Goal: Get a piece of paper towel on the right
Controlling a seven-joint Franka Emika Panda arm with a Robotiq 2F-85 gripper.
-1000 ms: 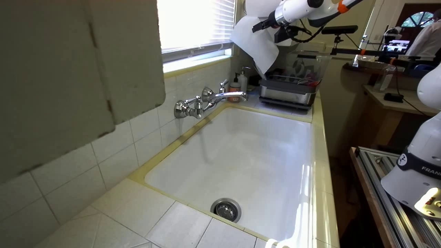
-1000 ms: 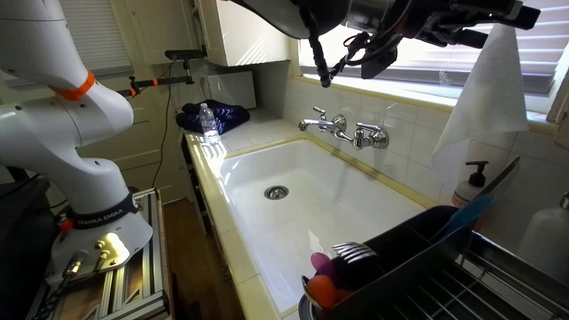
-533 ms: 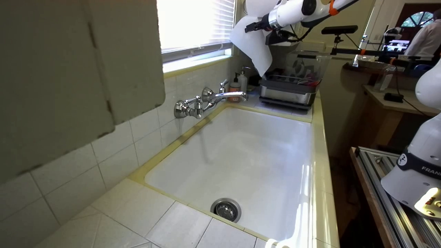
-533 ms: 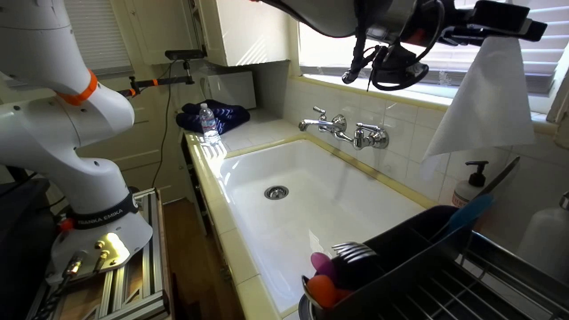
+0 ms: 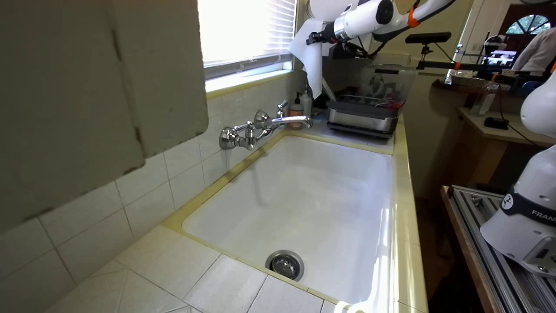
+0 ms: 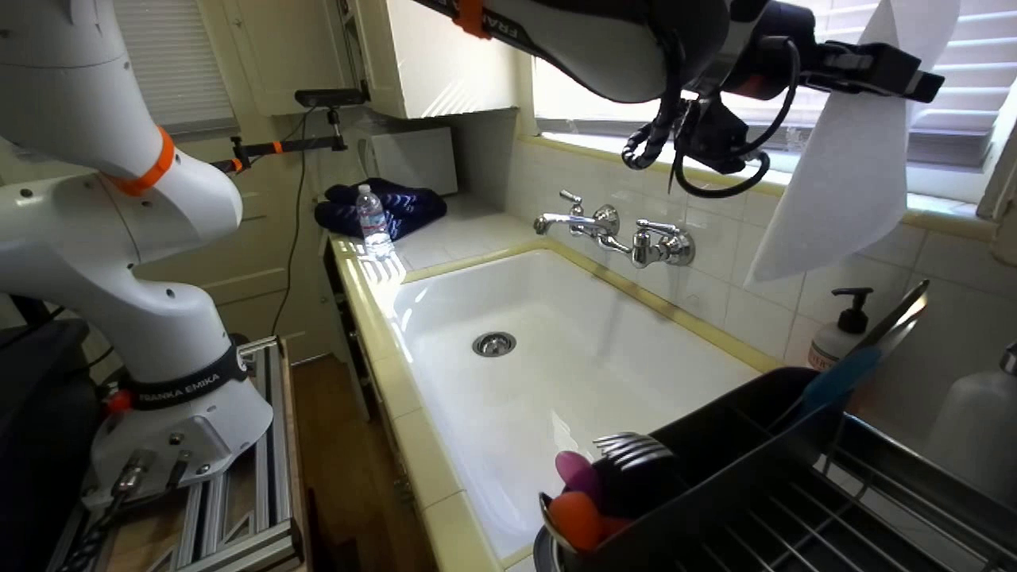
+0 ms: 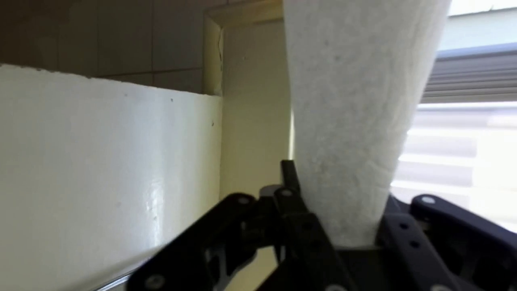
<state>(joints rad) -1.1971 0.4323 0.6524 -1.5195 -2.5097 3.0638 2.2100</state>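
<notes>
Below the arm point(image 6: 604, 56) in an exterior view, the sink point(image 6: 524, 405) is seen; if the piece of paper towel point(image 6: 834, 183) is torn off without a firm hold, it may be dropped there. Further right, the tap point(image 6: 607, 221) could be snagged by the looped cable point(image 6: 717, 193), were the arm swung low. In the dish rack point(image 6: 739, 465) a blue utensil point(image 6: 842, 381) is propped, on which a dangling corner might be caught. Above it, by the window point(image 6: 973, 95), the sheet is hung, reaching above and below the jaws. In the wrist view these are seen spread, with the sheet between them and apparently not pinched. If they are clenched too near its edge, a limp fold may be missed or pulled free. To the right of the sheet, in an exterior view, what seems to be the roll point(image 5: 325, 9) may be unwound by too slow a pull, and nothing be torn off.
</notes>
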